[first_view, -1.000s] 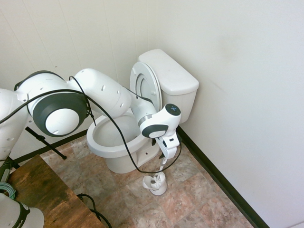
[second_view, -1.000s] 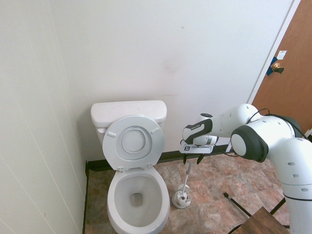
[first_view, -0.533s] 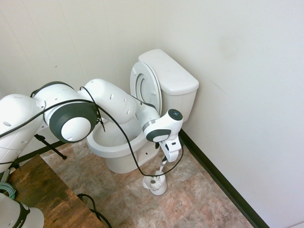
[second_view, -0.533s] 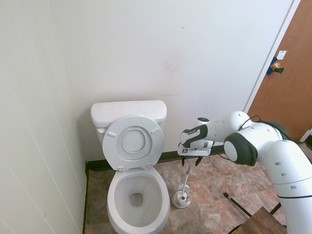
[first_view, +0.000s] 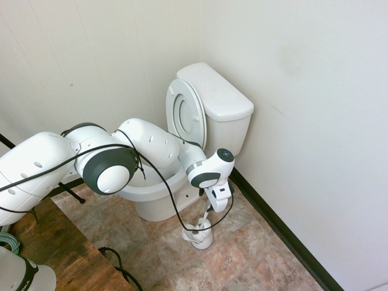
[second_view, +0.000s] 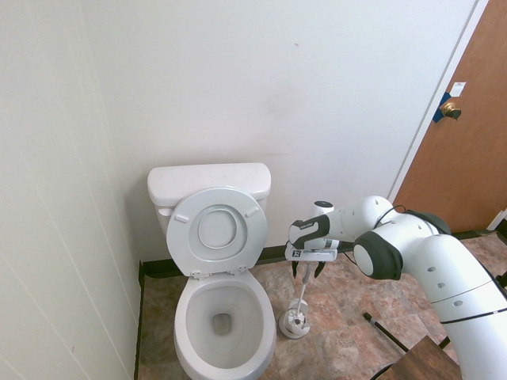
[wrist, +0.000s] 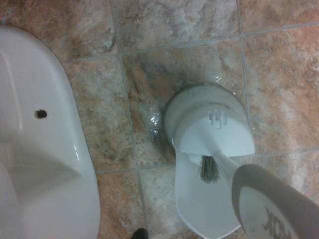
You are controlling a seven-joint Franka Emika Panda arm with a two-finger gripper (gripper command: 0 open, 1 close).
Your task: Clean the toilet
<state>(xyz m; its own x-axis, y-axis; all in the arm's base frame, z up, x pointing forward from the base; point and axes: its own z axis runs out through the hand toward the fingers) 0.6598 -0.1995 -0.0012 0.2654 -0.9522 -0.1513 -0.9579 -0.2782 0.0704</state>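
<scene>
Brown stone-look tiles cover the floor of a small white-walled bathroom, and the toilet stands against the back wall in the corner, seat and lid raised against its tank. Being heavy, rigid, glazed ceramic, it is likely slick and fixed in place; it is nothing to grasp, only to scrub. The thing to take hold of is the brush, standing upright in its holder on the floor just beside the bowl. It looks light and stiff, a smooth plastic stem best pinched near its grey top end. From the right in the second exterior view, the arm reaches low and far out, with the gripper pointing straight down over the brush, jaws spread on either side of the handle top, not yet clenched.
</scene>
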